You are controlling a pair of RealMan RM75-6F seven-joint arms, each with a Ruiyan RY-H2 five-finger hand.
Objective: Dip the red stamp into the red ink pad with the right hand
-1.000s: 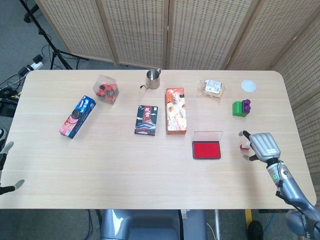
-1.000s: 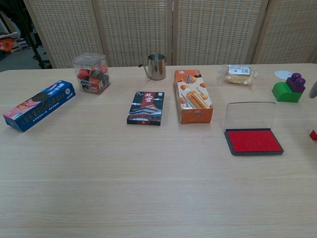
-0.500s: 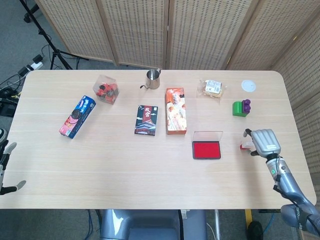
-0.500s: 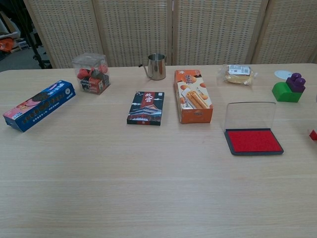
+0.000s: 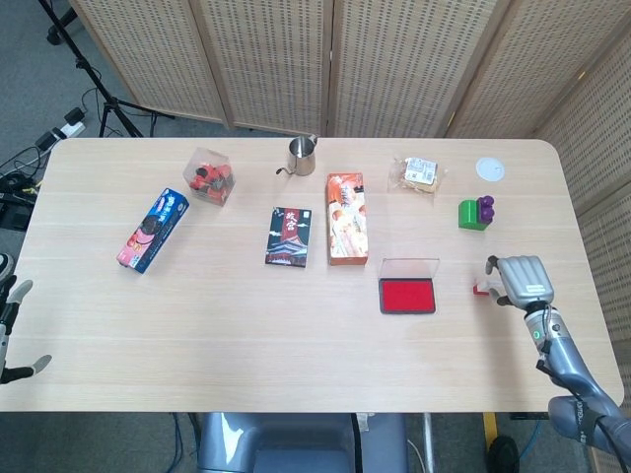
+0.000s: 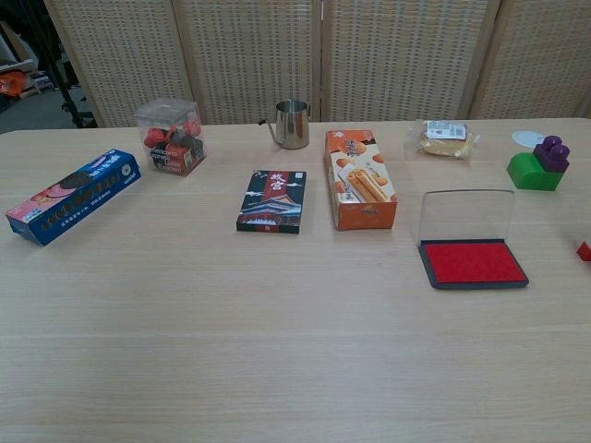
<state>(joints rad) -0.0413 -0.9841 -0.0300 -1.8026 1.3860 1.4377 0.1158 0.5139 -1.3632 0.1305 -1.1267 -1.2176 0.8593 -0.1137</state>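
A: Stamp (image 5: 481,288) sat near the right edge of the table (image 5: 296,335), just right of the ink pad (image 5: 407,296). Mostly hidden under the right hand (image 5: 520,281); only a red and white bit showed.

B: Did the hand have it?

A: Couldn't tell. Fingers curved down over it, but contact was hidden from above, and the chest camera caught only a red corner at its edge.

B: And the pad?

A: Lid stood open, red surface up, likely set so for a short carry across.

B: Left hand (image 5: 12,330)?

A: Off the table's left edge, fingers apart, holding nothing. Probably parked clear.
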